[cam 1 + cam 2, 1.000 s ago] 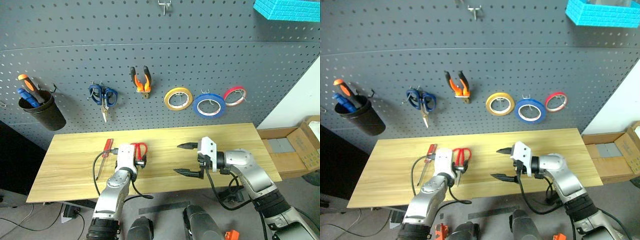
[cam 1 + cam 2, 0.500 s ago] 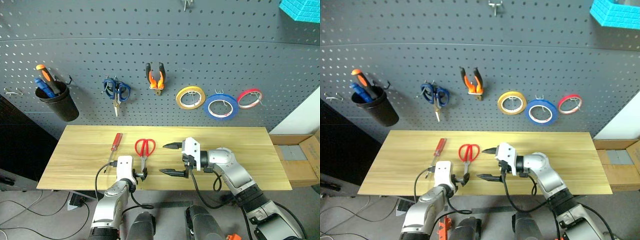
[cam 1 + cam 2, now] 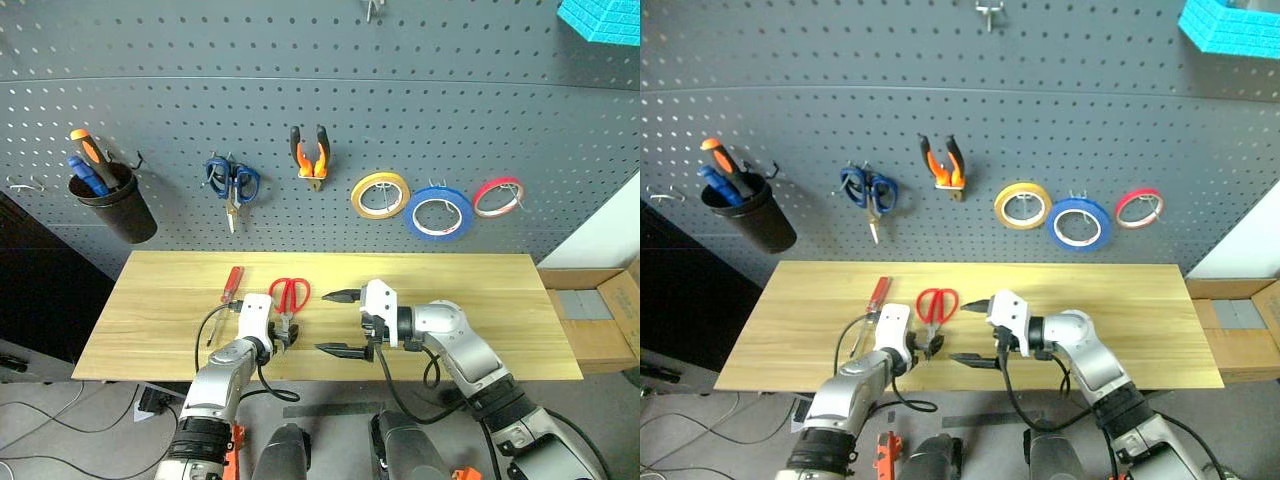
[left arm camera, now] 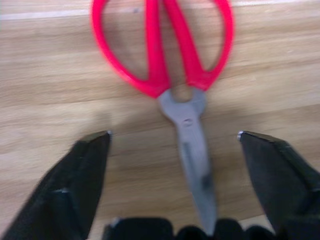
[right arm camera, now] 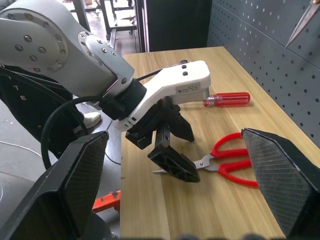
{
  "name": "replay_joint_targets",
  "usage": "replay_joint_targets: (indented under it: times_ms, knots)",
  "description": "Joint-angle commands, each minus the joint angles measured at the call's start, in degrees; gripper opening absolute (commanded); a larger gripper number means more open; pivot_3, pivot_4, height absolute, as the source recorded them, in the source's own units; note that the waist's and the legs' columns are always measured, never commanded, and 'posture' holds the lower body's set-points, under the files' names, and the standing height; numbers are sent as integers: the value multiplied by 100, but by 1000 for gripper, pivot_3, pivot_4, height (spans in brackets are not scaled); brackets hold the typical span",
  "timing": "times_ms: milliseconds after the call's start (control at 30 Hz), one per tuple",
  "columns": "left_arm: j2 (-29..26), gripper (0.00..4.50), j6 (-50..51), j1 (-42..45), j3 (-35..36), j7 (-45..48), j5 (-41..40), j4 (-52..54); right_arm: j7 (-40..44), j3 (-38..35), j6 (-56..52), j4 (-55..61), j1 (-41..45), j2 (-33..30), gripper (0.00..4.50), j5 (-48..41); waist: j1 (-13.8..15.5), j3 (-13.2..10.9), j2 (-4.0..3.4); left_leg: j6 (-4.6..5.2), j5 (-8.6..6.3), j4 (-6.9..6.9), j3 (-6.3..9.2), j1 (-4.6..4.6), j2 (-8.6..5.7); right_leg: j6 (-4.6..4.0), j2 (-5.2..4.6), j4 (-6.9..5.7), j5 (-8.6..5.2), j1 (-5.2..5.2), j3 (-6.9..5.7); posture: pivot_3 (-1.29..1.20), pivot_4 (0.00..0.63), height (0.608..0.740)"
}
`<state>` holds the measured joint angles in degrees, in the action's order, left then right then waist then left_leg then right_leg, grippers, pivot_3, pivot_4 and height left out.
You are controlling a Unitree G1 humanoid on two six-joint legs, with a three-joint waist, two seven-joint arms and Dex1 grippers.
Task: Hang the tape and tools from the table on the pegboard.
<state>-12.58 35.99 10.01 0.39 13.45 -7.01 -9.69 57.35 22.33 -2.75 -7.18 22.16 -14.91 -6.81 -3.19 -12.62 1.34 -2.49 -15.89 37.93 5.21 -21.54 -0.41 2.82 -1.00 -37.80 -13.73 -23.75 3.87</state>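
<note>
So compared to half a second back, the left gripper (image 4: 175, 150) has dropped down over the red-handled scissors (image 3: 288, 297) and its black fingers now sit either side of the grey blades, spread apart and not clamped on anything. The scissors lie flat on the pale yellow wood-grain table (image 3: 500, 290), same spot as before, handles toward the dark grey pegboard (image 3: 450, 90). The right gripper (image 3: 340, 322) hovers just beside them, jaws wide and empty, shifted sideways. The slim red-handled screwdriver (image 3: 230, 286) lies near the scissors. The orange-and-black pliers (image 3: 309, 156) and thin blue tape ring (image 3: 438, 213) already hang on hooks.
</note>
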Motion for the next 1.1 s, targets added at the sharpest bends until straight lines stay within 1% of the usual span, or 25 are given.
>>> replay_joint_targets:
  times_ms: [33,300,333,467,567,700,800,933,1033,1100]
  knots:
    - [-15,2962,109,-9,-57,23,53,-10,-9,40,174,-27,111,57,4500,63,11,0,0,0,0,0,1,0,0,0,-1,0,0,0,-1,1,202,740]
    - [43,131,173,-10,7,47,51,43,-39,1,400,-352,276,116,4500,171,30,3,0,-1,0,0,8,-1,0,-1,-2,2,0,1,-8,9,192,740]
    - [45,61,173,-4,13,46,54,38,-43,-2,416,-374,290,123,4500,175,32,3,0,-1,1,0,9,-1,0,-1,-3,2,0,1,-8,9,192,740]
    - [34,61,172,35,63,-57,101,35,-54,-24,512,-511,375,134,4500,196,34,5,0,-1,1,0,21,-1,-2,-1,-4,2,0,2,-8,14,181,740]
    - [-19,61,136,-63,102,-113,109,272,-95,-43,564,-556,422,117,4500,222,34,9,0,-2,1,0,30,-1,-2,-1,-4,2,1,1,-10,18,171,740]
    - [-152,61,61,-407,53,-127,190,946,-131,-119,574,-563,445,82,4500,173,47,14,3,-4,1,-2,40,-12,-2,-1,-8,4,1,-6,-12,25,155,740]
    - [-257,61,-39,-712,75,-151,232,1518,-227,-192,622,-515,435,72,4500,187,104,20,5,-12,5,-2,44,-34,-1,-3,-17,2,2,-30,-11,30,143,740]
    - [-328,61,-118,-1043,147,-203,251,2157,-280,-271,609,-442,424,42,4500,152,153,44,4,-14,6,-4,46,-36,-1,-3,-19,4,2,-31,-12,41,129,740]
    - [-166,61,-271,-1119,200,-114,43,2270,-327,-317,571,-450,440,52,4500,123,160,59,4,-15,7,-3,43,-36,-4,-3,-16,4,2,-29,-14,44,125,740]
    - [23,411,-386,-908,157,-94,-33,1977,-327,-297,594,-512,464,79,4500,155,167,71,4,-17,8,-2,35,-35,-7,-3,-13,4,2,-27,-17,44,125,740]
